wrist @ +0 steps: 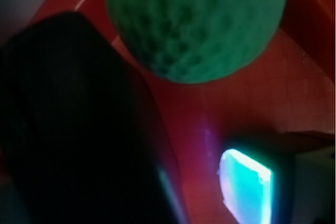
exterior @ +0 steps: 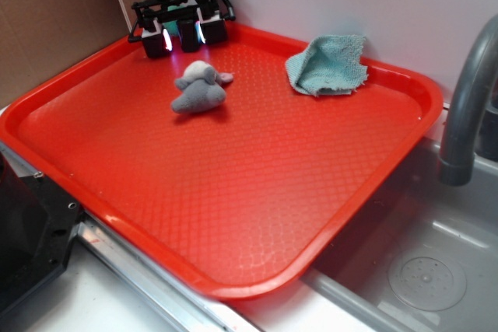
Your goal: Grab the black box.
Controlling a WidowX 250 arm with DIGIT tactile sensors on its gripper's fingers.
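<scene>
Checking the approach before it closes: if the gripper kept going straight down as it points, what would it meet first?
Probably the black box, standing between the open jaws of the gripper; beyond lies the red tray. Depth is unclear.

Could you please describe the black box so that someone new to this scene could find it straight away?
Start at the red tray and go to its far left corner, where the gripper hangs. The black box stands upright between the jaws. It is plain, dark and hard-edged, unlike the soft grey plush toy nearer the middle and the teal cloth to the right.
</scene>
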